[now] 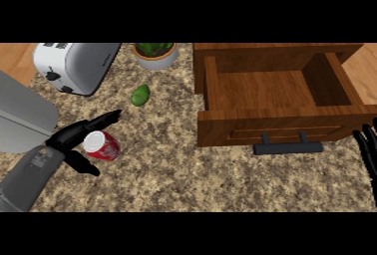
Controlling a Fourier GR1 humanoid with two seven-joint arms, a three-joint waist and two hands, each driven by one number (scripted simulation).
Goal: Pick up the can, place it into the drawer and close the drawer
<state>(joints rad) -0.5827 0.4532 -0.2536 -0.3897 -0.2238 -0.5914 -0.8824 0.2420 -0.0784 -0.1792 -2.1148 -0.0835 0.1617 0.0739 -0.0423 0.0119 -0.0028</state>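
Nearest the viewpoint, at lower left, a grey forearm leads to the left hand (72, 137), whose fingers and thumb are spread wide on either side of the can (101, 146); one finger points up and right above the can and the thumb angles down below it, close to the can but not curled round it. Red with a pale top, the can lies tilted on the speckled counter (191, 179). At the right edge, the right hand (366, 149) shows only as straight, slightly parted fingers, apart from everything. An open wooden drawer (276, 89) stands at upper right, its dark handle (288, 147) facing the viewpoint. Beyond the can lie a green fruit (140, 94), a toaster (74, 64) and a potted plant (154, 52).
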